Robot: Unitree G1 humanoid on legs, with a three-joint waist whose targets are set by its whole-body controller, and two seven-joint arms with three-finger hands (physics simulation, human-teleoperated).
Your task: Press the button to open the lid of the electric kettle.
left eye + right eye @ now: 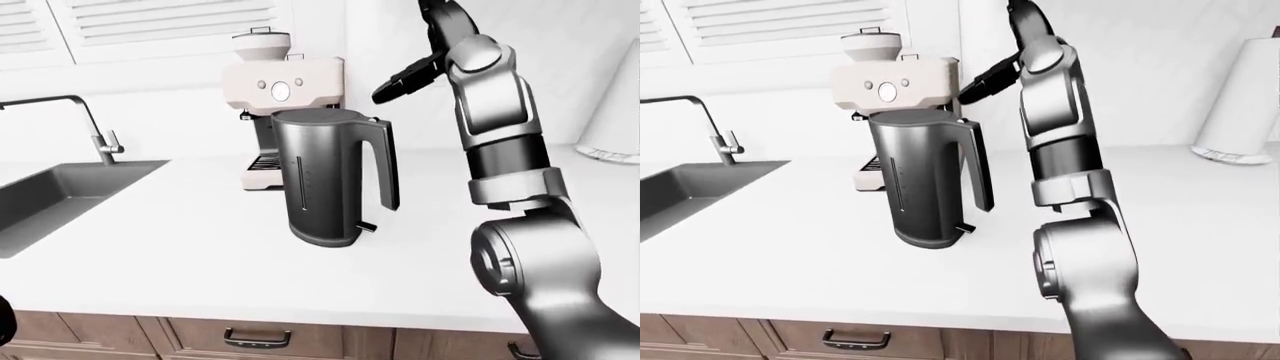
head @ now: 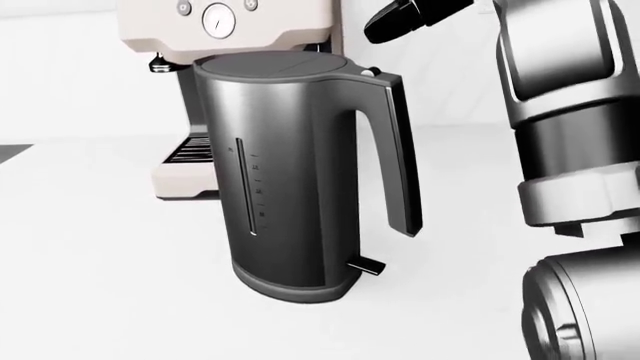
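A dark grey electric kettle (image 1: 328, 178) stands upright on the white counter (image 1: 200, 262), with its handle (image 2: 398, 150) to the right and its lid (image 2: 275, 66) down. A small round button (image 2: 370, 72) sits at the top of the handle. My right arm (image 1: 500, 135) rises from the lower right. My right hand (image 1: 405, 79) hangs in the air above and to the right of the button, its black fingers (image 2: 398, 19) stretched out and pointing down-left, apart from the kettle and holding nothing. A dark sliver at the left-eye view's bottom left edge may be my left hand (image 1: 4, 330).
A cream coffee machine (image 1: 283, 90) stands just behind the kettle. A sink (image 1: 60, 196) with a dark faucet (image 1: 95, 124) is at the left. A paper towel roll (image 1: 1240, 105) stands at the far right. Wooden drawers (image 1: 255, 337) run under the counter.
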